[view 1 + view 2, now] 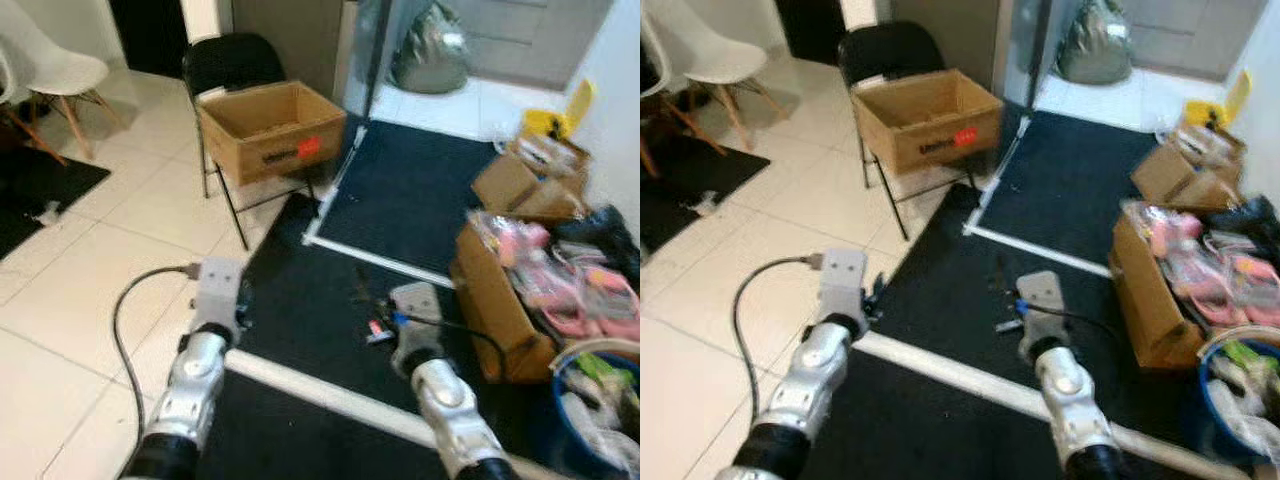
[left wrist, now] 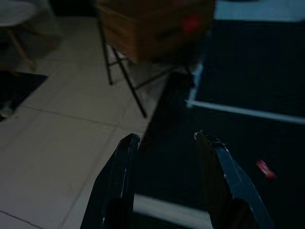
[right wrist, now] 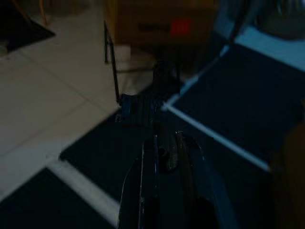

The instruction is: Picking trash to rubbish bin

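Note:
A small red and white scrap of trash (image 1: 378, 329) lies on the dark mat (image 1: 420, 190) between my two arms; it is also a red spot (image 2: 265, 169) in the left wrist view. My left gripper (image 2: 167, 137) is open and holds nothing, low over the mat's edge near the tiles. My right gripper (image 3: 166, 139) hangs over the mat with its fingers nearly together on a thin dark scrap; what that scrap is stays unclear in the dim picture. An open cardboard box (image 1: 270, 128) with a red label rests on a black chair (image 1: 232, 60) ahead.
To the right stand a cardboard box (image 1: 500, 300) packed with pink packets and a blue tub (image 1: 575, 395) holding rubbish. White strips (image 1: 330, 392) border the mats. A white chair (image 1: 55, 60) is at far left, a grey sack (image 1: 432, 50) at the back.

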